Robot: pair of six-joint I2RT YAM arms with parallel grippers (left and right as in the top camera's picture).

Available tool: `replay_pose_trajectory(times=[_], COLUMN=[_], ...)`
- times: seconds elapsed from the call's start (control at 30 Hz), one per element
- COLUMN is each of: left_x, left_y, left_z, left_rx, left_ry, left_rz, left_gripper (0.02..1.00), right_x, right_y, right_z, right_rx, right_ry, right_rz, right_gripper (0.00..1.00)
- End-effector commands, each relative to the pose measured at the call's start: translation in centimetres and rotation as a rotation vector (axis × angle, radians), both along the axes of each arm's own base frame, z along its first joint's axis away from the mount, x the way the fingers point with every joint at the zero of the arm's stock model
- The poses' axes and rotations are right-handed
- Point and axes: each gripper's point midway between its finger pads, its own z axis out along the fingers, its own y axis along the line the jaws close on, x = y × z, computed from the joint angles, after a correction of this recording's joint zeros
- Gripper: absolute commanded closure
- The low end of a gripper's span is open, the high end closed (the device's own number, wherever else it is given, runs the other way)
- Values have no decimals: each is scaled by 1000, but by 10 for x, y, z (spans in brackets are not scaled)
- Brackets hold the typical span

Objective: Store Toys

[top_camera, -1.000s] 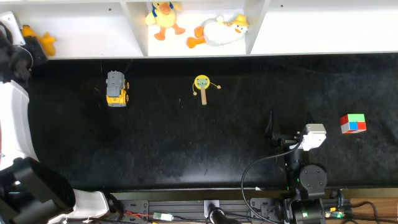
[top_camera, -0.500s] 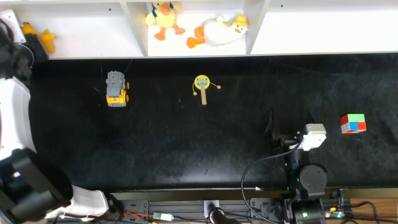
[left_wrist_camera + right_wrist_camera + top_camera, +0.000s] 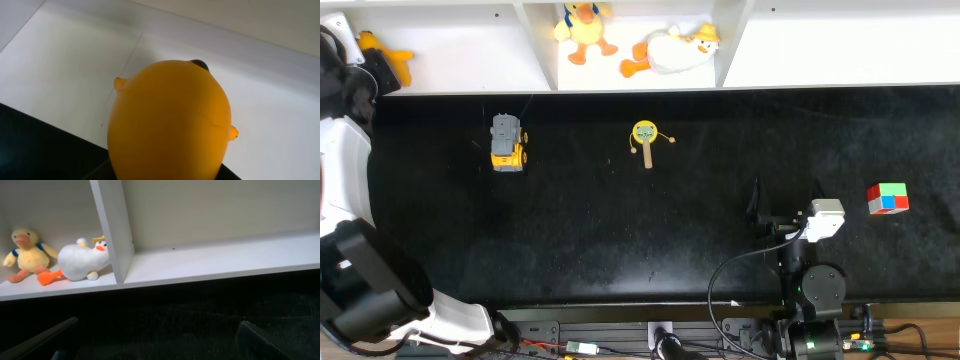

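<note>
Black matting covered the surface (image 3: 620, 240), and a white shelf (image 3: 820, 70) ran along its far edge, split by upright dividers into a left, a middle and a right compartment. At the shelf's left compartment the left gripper (image 3: 372, 72) was opening its fingers around an orange toy (image 3: 170, 120) at the front lip. From the wrist view the toy's rounded body bulged over the white floor, with a small nub at each side and a dark spot on top. Whether it touched the shelf floor could not be told. In the middle compartment a yellow duck (image 3: 584, 28) sat beside a white duck (image 3: 670, 52) that lay on its side, orange feet toward the yellow one. On the surface just in front of the shelf, off the left compartment's right end, stood a grey-and-yellow truck (image 3: 506, 143). A rattle (image 3: 645, 138) lay in front of the middle compartment, about as far from the shelf as the truck, its handle pointing away from the shelf. The greenish mark on its round face was too small to read. A cube (image 3: 887, 199) with red, green and blue faces sat well out from the shelf, in front of the right compartment's right part. The right gripper (image 3: 157, 324) was raised over the surface, well back from the shelf and facing the right compartment, its fingers (image 3: 47, 337) spread wide apart.
</note>
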Motion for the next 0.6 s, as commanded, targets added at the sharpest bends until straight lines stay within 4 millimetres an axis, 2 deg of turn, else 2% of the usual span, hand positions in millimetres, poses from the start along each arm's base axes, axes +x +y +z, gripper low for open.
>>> replay_pose_trajectory(times=[0.03,0.07,0.1,0.13,0.43,0.6], left_x=[6,6,7,7,7,3], left_y=[-1,-1,-1,-1,-1,-3], left_z=[-9,-8,-7,-7,-3,11], left_rx=[-34,-34,-32,-31,-27,-18], left_ry=[3,1,-4,-5,-13,-33], left_rz=[-3,-3,-4,-4,-4,-4], left_gripper=[689,621,237,38,23,20], right_x=[0,0,0,0,0,0], right_y=[0,0,0,0,0,0], right_z=[-3,-3,-3,-3,-3,-3], right_rx=[5,5,5,5,5,5], right_ry=[-1,-1,-1,-1,-1,-1], right_rz=[0,0,0,0,0,0], right_gripper=[7,5,7,5,5,7])
